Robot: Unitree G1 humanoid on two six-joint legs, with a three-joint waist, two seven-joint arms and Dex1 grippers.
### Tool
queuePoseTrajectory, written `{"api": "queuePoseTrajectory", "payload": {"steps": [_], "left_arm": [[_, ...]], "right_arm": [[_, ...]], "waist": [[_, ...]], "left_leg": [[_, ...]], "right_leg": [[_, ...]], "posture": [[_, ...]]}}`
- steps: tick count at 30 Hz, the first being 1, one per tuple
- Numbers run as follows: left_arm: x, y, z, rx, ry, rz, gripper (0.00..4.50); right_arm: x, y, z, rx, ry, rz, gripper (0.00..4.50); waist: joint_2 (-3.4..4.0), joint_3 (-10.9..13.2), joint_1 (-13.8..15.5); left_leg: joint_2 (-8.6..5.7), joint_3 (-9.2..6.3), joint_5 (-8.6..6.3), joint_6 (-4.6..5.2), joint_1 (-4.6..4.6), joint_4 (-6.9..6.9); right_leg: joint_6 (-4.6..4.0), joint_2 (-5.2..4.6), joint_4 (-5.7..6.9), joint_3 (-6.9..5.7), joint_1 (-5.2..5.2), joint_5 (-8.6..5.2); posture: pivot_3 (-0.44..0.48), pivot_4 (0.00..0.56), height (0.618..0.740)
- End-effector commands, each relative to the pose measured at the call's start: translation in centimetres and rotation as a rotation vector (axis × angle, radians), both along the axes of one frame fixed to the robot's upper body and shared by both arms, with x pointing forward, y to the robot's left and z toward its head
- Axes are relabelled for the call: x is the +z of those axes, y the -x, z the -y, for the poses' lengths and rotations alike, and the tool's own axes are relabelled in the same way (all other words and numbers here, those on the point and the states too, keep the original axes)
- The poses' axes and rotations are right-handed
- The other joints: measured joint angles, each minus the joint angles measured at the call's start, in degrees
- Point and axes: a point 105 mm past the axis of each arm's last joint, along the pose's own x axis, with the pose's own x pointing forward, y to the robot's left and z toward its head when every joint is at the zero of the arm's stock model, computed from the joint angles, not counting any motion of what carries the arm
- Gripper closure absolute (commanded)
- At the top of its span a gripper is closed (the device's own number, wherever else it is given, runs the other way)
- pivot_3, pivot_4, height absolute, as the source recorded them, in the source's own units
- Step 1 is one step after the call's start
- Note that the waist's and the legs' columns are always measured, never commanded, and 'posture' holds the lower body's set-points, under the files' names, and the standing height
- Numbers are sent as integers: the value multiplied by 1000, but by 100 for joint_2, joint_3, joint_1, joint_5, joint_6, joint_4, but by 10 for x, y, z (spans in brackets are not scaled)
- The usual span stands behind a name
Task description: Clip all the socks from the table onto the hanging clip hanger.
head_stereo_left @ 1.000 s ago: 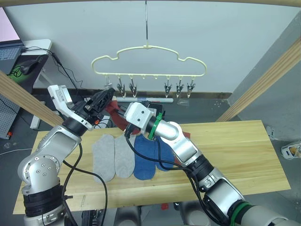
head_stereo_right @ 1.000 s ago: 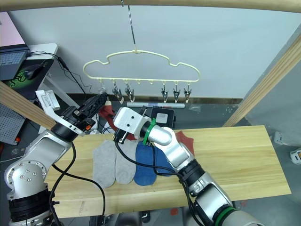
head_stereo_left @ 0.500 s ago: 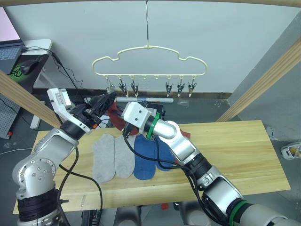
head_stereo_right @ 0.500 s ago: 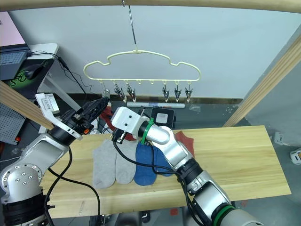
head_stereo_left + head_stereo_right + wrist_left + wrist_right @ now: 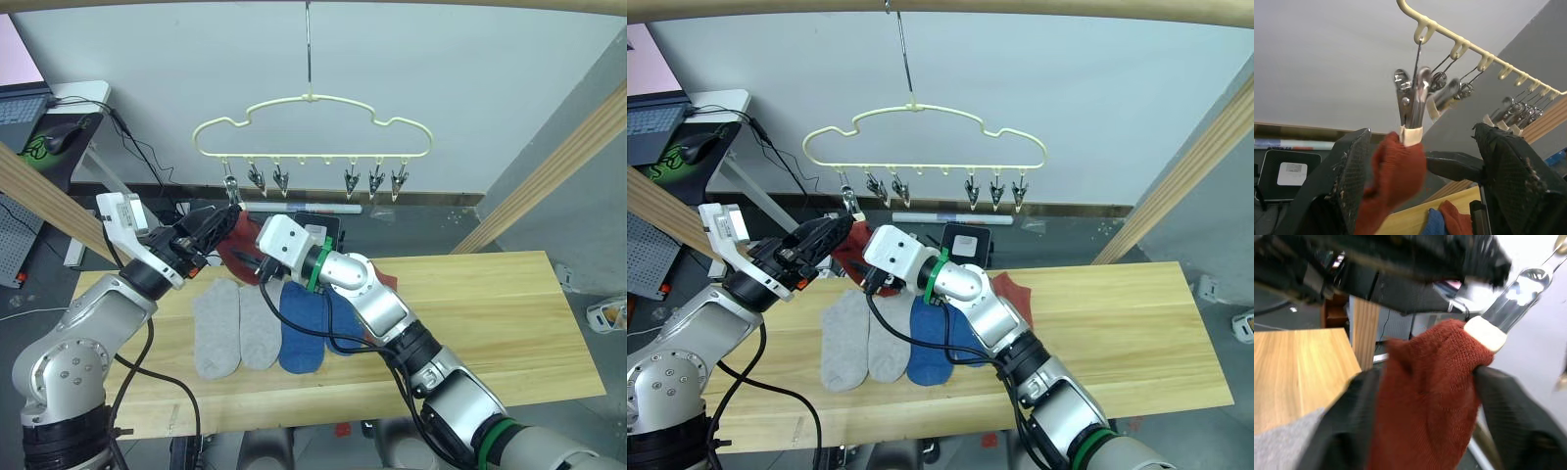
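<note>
The cream clip hanger [image 5: 312, 122] hangs above the table [image 5: 480, 313]. Its leftmost clip [image 5: 1411, 105] bites the top of a rust red sock [image 5: 1397, 171], which dangles free. My left gripper [image 5: 1422, 132] is open, its fingers [image 5: 1352, 166] spread wide on either side of that clip. My right gripper [image 5: 1425, 377] is open just below, a finger [image 5: 1513, 416] on each side of the hanging sock [image 5: 1425, 396]. On the table lie two grey socks [image 5: 235, 328], two blue socks [image 5: 304, 328] and a second red sock [image 5: 1016, 294], partly behind my right arm.
Slanting wooden beams stand at the left [image 5: 44, 201] and right [image 5: 558, 166]. A desk with a laptop [image 5: 20, 103] and a mouse [image 5: 54, 132] sits at the far left. A black device [image 5: 965, 243] lies on the floor behind the table.
My right gripper has opened off the red sock, which now hangs from the leftmost clip. My left gripper has spread wider and dropped a little below the clip.
</note>
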Motion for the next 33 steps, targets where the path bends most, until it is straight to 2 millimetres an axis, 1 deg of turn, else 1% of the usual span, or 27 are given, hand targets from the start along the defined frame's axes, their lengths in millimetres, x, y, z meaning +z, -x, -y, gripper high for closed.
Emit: {"api": "queuePoseTrajectory", "payload": {"steps": [1,7,10,12,14,17,19,21,25,29,33], "left_arm": [[12,8,-5,13,-41,59,875],[10,14,-6,21,-82,60,875],[7,16,-7,25,-108,58,875],[4,17,-6,27,-151,57,875],[0,19,-5,28,-200,63,875],[0,20,-5,62,-257,100,875],[-1,19,-4,79,-289,116,875],[-5,18,-3,125,-326,138,875],[-13,20,9,125,-358,172,875],[-21,20,15,127,-370,180,875],[-25,18,23,121,-399,203,875]], "right_arm": [[8,8,2,26,-2,32,1366],[-2,10,25,-4,55,-7,1366],[-4,12,35,-14,70,-15,1366],[-3,16,46,-18,81,-14,1366],[1,21,61,-21,86,-12,1366],[10,31,89,-26,76,-19,1366],[13,37,101,-20,80,-24,1366],[19,45,120,-13,60,-37,1366],[35,57,150,-20,16,-37,1366],[48,65,173,-38,-5,-32,1366],[51,69,191,-50,3,-78,1366]], "waist": [[0,0,1],[-2,-1,25],[-3,-2,42],[-3,-2,50],[-3,-2,79],[-4,-3,140],[-7,-6,161],[-6,-9,177],[-11,-14,198],[-14,-21,171],[-22,-66,132]], "left_leg": [[0,0,0,0,0,0],[0,0,0,0,0,0],[0,1,0,0,0,1],[-2,1,0,0,1,1],[-3,1,0,0,1,1],[-6,2,0,0,0,0],[-7,3,0,1,-1,1],[-9,2,0,1,0,2],[-12,4,-1,2,0,5],[-14,5,-1,3,0,9],[-17,3,-1,3,1,11]], "right_leg": [[0,0,0,0,0,0],[0,0,0,0,0,0],[0,0,1,1,0,0],[0,2,2,1,0,0],[0,8,1,1,0,0],[-1,10,-3,1,1,0],[0,9,-4,2,1,0],[0,10,-4,1,4,0],[0,10,-5,4,8,0],[0,18,-4,5,8,0],[-1,27,-2,3,10,0]], "posture": [[-10,273,740],[-6,270,740],[-5,270,740],[-6,269,740],[-9,268,740],[-7,260,740],[-8,257,740],[-13,255,740],[-39,247,740],[-68,240,740],[-87,219,740]]}}
